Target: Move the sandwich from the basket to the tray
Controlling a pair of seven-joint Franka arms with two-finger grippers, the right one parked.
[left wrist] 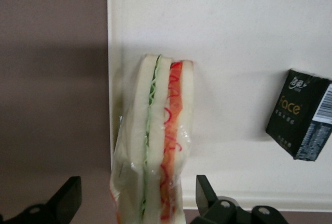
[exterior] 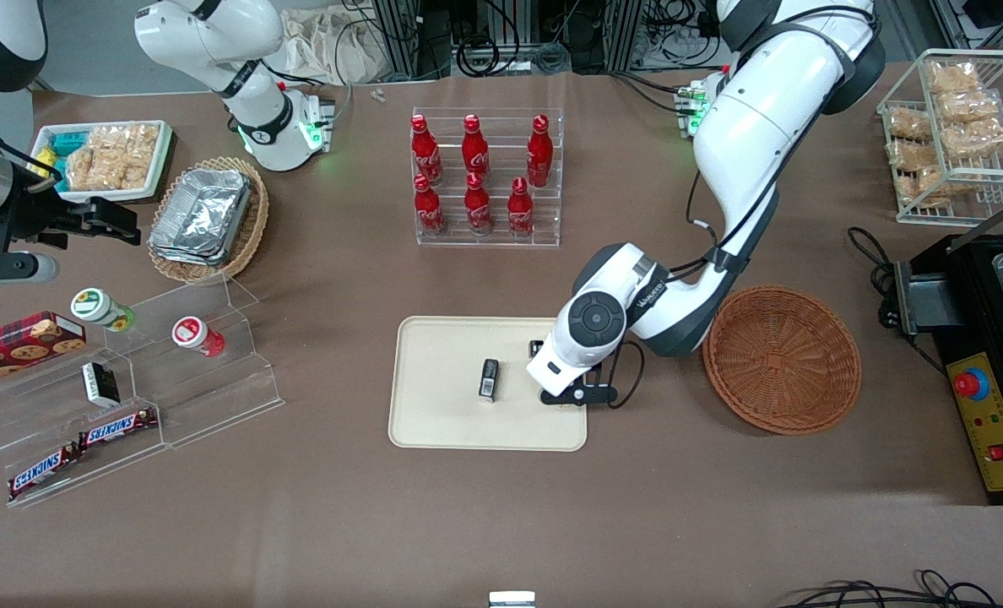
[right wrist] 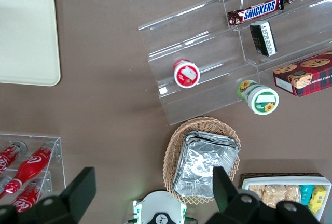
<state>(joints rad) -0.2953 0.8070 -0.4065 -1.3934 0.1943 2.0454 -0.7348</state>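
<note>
I hold the gripper (left wrist: 136, 195) over the tray (left wrist: 233, 37) edge, fingers apart astride the sandwich (left wrist: 158, 141), whose long axis runs straight out from them.

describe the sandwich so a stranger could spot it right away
Find the cream tray beside the round brown basket. At its basket-side edge, between the open gripper fingers, sits the plastic-wrapped sandwich: white bread, unlike the small black box nearby.

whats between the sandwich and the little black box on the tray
Nothing: in the left wrist view only bare tray surface separates the sandwich from the black box. The end effector is open, its fingers either side of the sandwich.
</note>
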